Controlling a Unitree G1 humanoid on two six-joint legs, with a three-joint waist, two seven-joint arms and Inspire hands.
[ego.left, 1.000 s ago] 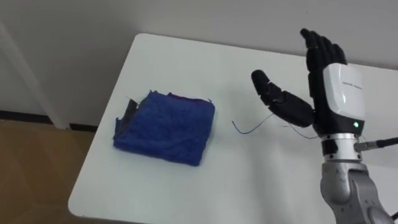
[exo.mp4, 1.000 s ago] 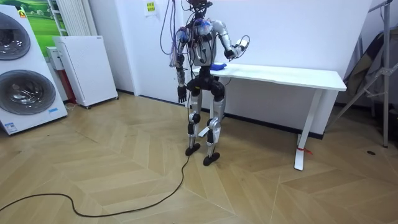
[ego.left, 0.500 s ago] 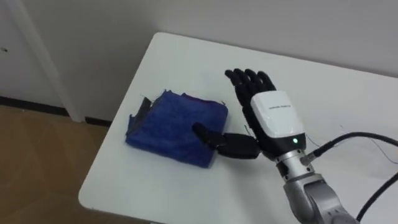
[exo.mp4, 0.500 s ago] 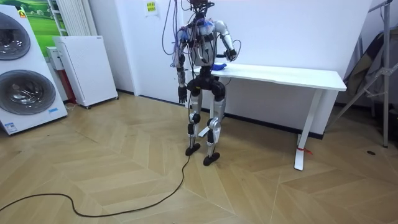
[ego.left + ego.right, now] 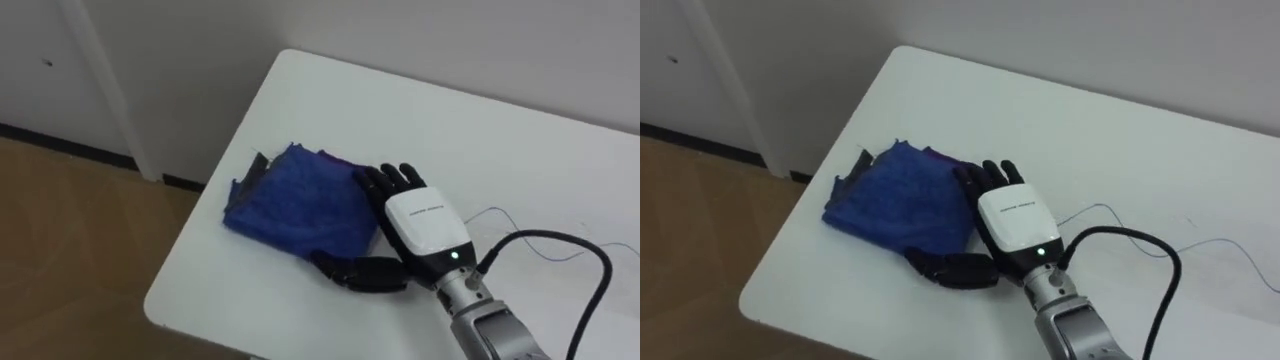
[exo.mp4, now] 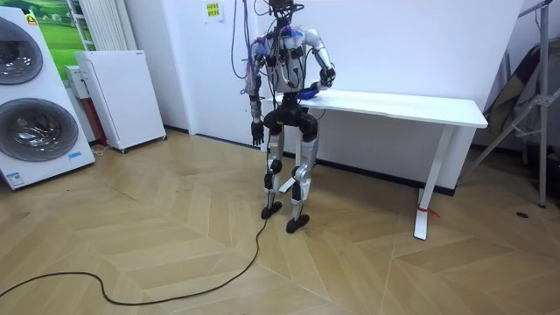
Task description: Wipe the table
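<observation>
A folded blue cloth (image 5: 298, 201) (image 5: 902, 201) lies on the white table (image 5: 470, 140) near its left end. My right hand (image 5: 418, 222) (image 5: 1007, 228) rests at the cloth's right edge with straight fingers laid on it and the thumb stretched along its near side. In the room view I stand at the table's left end (image 6: 385, 103), the right hand (image 6: 321, 82) over the cloth (image 6: 306, 89), and my left hand (image 6: 255, 133) hangs by my hip.
The table's left and near edges lie close to the cloth, with wooden floor (image 5: 70, 250) below. A thin dark thread (image 5: 520, 232) lies on the tabletop right of my hand. A washing machine (image 6: 35, 96) and a white cabinet (image 6: 118, 92) stand off to the room view's left.
My right hand came down from an upright raised pose and moved left onto the cloth's right edge. The camera view has shifted too.
</observation>
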